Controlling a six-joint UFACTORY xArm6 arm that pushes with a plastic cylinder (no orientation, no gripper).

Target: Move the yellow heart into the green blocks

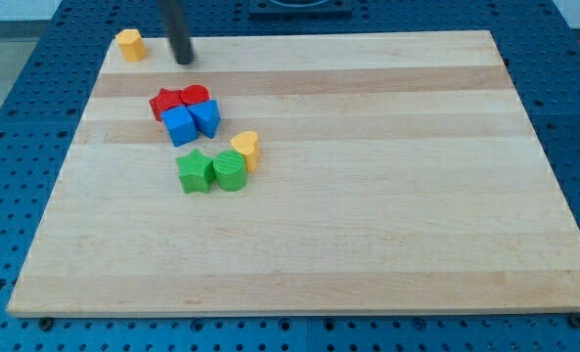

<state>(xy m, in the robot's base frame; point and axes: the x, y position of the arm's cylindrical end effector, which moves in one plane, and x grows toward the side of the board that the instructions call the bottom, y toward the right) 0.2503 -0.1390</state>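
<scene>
The yellow heart (247, 149) lies left of the board's middle, touching the upper right of the green round block (230, 170). The green star (196, 172) sits just to that block's left, touching it. My tip (184, 61) is near the view's top left, well above the green blocks and the heart, and to the right of a yellow block (129, 45). It touches no block.
Two red blocks (166, 103) (196, 95) and two blue blocks (180, 125) (206, 116) form a cluster just above the green blocks. The yellow block sits at the board's top left corner. The wooden board (368, 196) lies on a blue perforated table.
</scene>
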